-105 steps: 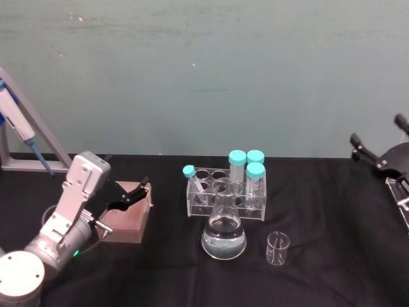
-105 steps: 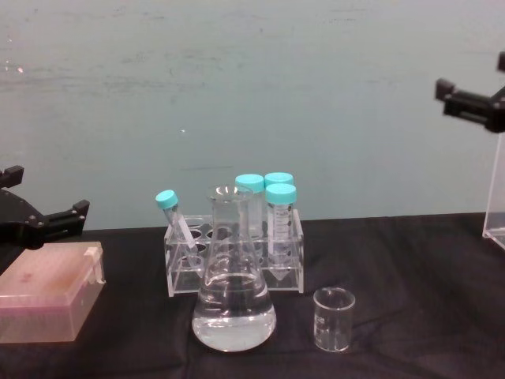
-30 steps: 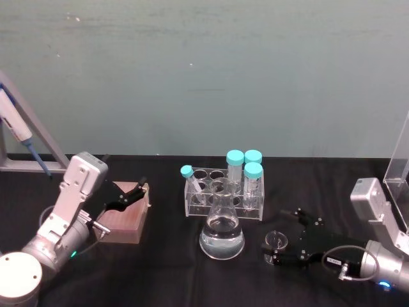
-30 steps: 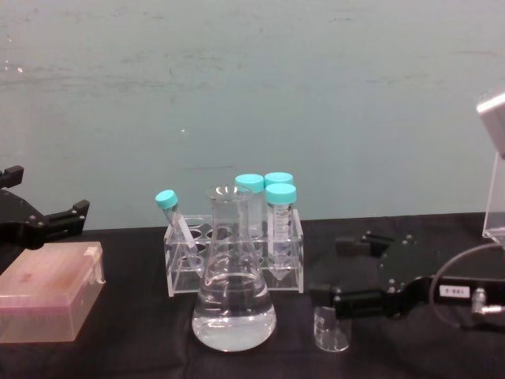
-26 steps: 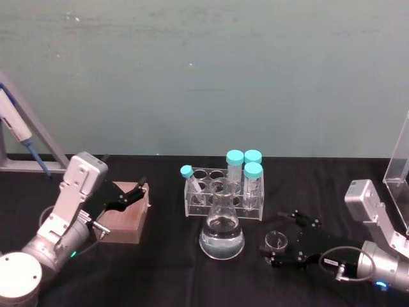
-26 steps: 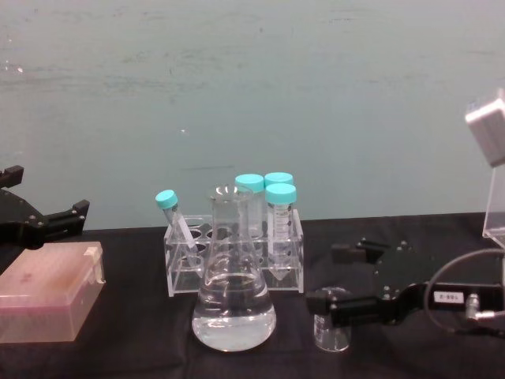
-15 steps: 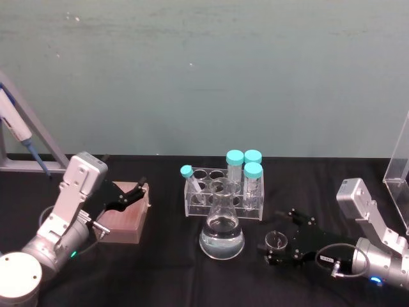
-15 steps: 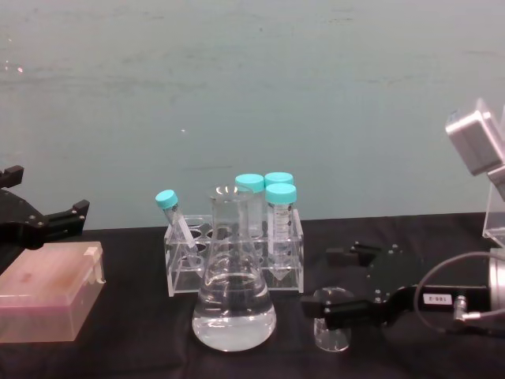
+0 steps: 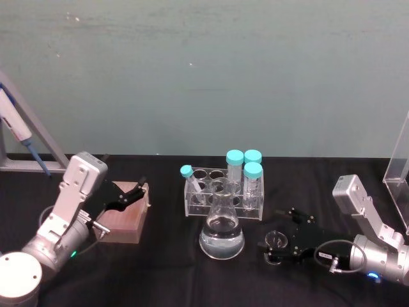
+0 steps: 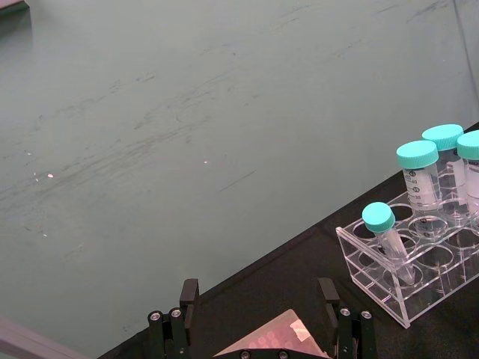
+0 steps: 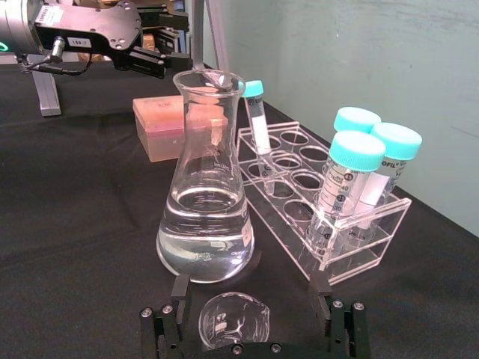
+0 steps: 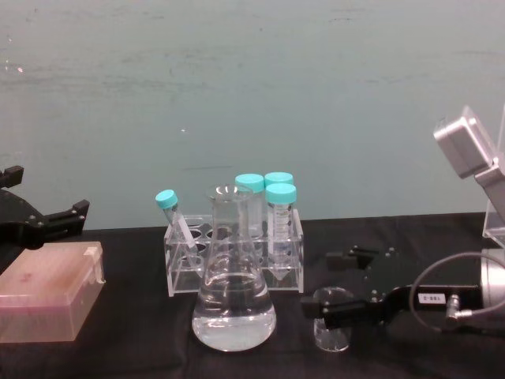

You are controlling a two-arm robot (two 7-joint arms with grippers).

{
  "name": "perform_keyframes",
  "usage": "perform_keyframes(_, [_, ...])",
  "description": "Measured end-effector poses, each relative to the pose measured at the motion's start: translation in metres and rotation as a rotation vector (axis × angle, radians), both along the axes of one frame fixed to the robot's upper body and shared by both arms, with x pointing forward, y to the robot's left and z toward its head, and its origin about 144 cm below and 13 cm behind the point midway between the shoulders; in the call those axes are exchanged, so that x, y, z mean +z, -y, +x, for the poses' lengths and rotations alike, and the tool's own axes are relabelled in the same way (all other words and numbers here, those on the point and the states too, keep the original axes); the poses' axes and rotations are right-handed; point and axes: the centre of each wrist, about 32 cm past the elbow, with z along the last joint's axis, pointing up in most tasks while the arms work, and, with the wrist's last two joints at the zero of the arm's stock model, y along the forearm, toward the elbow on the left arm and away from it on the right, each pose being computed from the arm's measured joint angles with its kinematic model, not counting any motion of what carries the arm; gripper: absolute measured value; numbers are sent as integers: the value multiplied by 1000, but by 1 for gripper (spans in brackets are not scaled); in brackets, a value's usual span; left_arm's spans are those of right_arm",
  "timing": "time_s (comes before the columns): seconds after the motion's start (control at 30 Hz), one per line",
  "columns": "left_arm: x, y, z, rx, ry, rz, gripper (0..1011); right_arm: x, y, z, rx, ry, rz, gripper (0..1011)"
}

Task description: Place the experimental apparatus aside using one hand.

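Left gripper at 9 o'clock of black table, fingers spread wide above pink tip box, gripping nothing. Centre: acrylic rack holding four teal-capped tubes. Conical flask with clear liquid just beside rack, at its 6 o'clock. Small beaker upright at flask's 3 o'clock, apart from it. Right gripper low over table, claw spread, straddling beaker, gap either side in right wrist view. Near finger crosses beaker in chest view; contact unclear.
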Motion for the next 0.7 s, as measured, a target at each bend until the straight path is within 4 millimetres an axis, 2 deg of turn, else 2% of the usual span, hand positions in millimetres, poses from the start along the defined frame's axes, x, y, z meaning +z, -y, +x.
perform_keyframes(0.7, [0,0,0,0,0,0,1000,-5,-1,2,23,-31,-14,1003])
